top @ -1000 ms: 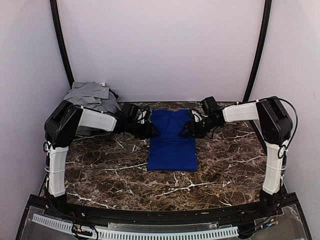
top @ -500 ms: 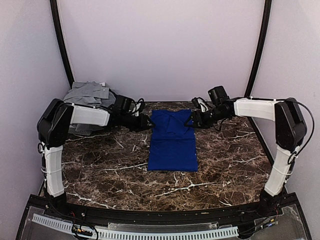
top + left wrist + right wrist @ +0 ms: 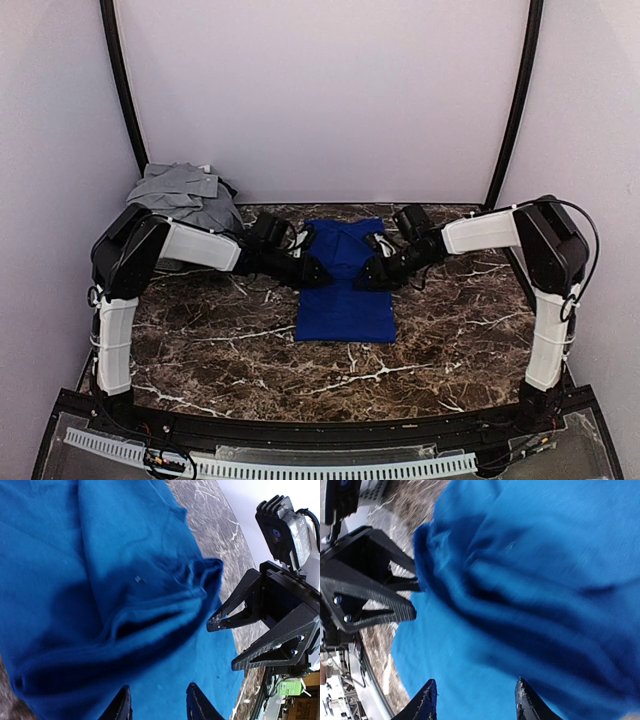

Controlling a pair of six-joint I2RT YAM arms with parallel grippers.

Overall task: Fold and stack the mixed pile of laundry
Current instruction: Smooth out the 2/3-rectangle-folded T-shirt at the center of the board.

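Lying crumpled in the far-left corner, a grey heap (image 3: 185, 190) of cloth sits well apart. Next, the left gripper (image 3: 319, 274), jaws apart, is at the left edge of the soft blue T-shirt (image 3: 345, 300), a long folded rectangle mid-table, its top fold bunched. Opposite, the right gripper (image 3: 361, 277), jaws apart, is at the shirt's right edge.
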